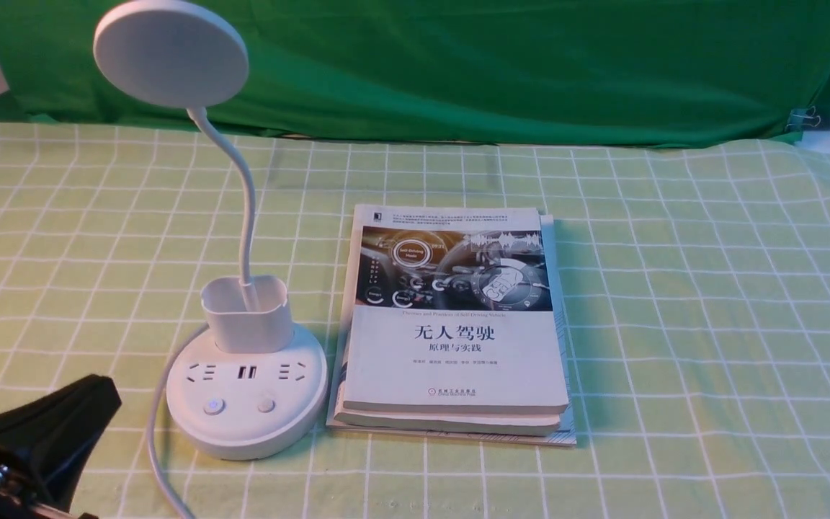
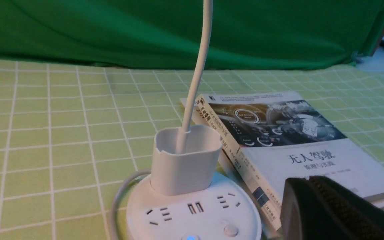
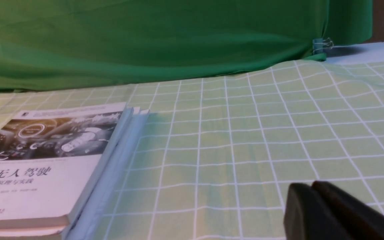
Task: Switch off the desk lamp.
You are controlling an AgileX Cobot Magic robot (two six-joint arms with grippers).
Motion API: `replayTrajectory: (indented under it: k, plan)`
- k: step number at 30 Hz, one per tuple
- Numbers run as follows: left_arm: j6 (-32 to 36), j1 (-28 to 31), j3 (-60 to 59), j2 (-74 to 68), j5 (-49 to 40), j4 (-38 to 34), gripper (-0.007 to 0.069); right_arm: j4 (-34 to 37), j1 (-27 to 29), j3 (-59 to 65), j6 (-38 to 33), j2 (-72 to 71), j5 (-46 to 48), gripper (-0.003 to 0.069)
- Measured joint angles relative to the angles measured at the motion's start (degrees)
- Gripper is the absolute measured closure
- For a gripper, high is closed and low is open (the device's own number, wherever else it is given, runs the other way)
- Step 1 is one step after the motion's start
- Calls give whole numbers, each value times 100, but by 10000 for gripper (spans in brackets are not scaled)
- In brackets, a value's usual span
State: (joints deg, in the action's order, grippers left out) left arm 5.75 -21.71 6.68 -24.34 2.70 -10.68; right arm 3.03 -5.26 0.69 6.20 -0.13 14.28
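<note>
standing at the left of the green checked tabletop (image 1: 674, 324), the white plastic desk lamp (image 1: 246, 393) has its two round buttons (image 1: 213, 406) facing you. your left fingers (image 1: 62, 422), pressed together, sit just left of its base, nearest; right fingers (image 3: 298, 210), also together, lie to the right of the white paperback books (image 1: 451, 353).

A: What stands in our way around the desk lamp (image 1: 248, 317)?
B: A stack of books (image 1: 454, 360) just beside its base (image 1: 242, 425) on the right; its cord (image 1: 150, 425) curling along the left.
A: Where can we pass?
B: Straight onto the base's front, and across open desk (image 1: 710, 324) right of the books.
</note>
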Motion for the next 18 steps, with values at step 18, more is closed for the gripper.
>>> replayTrajectory:
  k: [18]
  plan:
    - [231, 145, -81, 181, 2, 412, 619, 0, 0, 0, 0, 0, -1, 630]
